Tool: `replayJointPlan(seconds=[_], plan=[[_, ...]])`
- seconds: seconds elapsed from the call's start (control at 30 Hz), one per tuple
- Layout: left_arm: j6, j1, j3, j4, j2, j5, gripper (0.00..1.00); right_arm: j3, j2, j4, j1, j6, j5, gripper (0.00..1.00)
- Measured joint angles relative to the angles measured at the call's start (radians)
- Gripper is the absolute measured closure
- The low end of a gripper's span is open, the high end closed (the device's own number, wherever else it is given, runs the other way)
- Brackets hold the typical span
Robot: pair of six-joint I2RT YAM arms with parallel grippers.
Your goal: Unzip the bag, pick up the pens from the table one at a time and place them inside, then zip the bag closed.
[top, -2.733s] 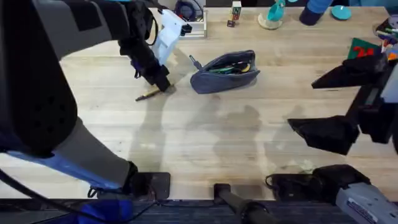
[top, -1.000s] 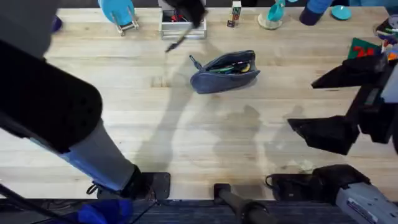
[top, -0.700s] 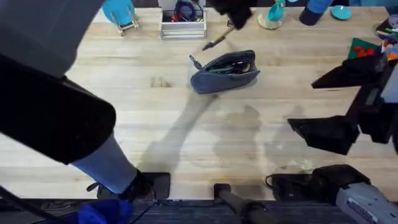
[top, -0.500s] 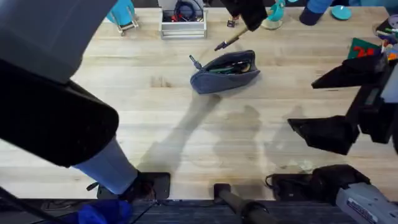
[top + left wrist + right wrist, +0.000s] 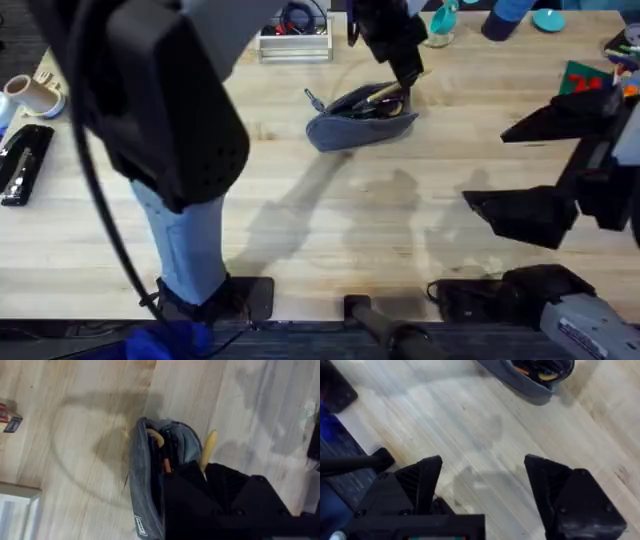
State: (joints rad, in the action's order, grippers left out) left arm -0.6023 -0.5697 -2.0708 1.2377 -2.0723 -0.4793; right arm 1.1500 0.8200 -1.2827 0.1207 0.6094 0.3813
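The blue-grey bag [image 5: 355, 122] lies unzipped at the far middle of the table [image 5: 300, 220], with several pens showing inside. My left gripper [image 5: 405, 72] hovers over the bag's right end, shut on a tan-yellow pen [image 5: 384, 93] that slants down toward the open mouth. In the left wrist view the pen [image 5: 207, 449] sticks out from my black fingers [image 5: 190, 485], just beside the open bag [image 5: 142, 480]. My right gripper [image 5: 525, 165] stands open at the right, away from the bag; its own view shows the jaws [image 5: 485, 485] wide apart over bare wood and the bag [image 5: 520, 380] farther off.
A small tray [image 5: 293, 42], teal items [image 5: 440, 22] and a blue thing [image 5: 505, 20] line the far edge. A stapler [image 5: 20, 165] and a cup [image 5: 30, 92] sit at the left. A green object [image 5: 590, 75] lies at the far right.
My left gripper took the tan-yellow pen off the table left of the bag, lifted it, and carried it right and down to the bag's open mouth. The right arm stayed still.
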Motion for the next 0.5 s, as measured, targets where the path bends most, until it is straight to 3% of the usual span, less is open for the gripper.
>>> replayJointPlan(seconds=[0.2,0.5], plan=[[-0.011,0.0,0.0,0.017,-0.051,0.018,0.958,0.0,0.0,0.0,0.0,0.0,0.0,0.004],[-0.027,0.0,0.0,0.08,-0.071,0.13,0.958,0.0,0.0,0.0,0.0,0.0,0.0,0.004]])
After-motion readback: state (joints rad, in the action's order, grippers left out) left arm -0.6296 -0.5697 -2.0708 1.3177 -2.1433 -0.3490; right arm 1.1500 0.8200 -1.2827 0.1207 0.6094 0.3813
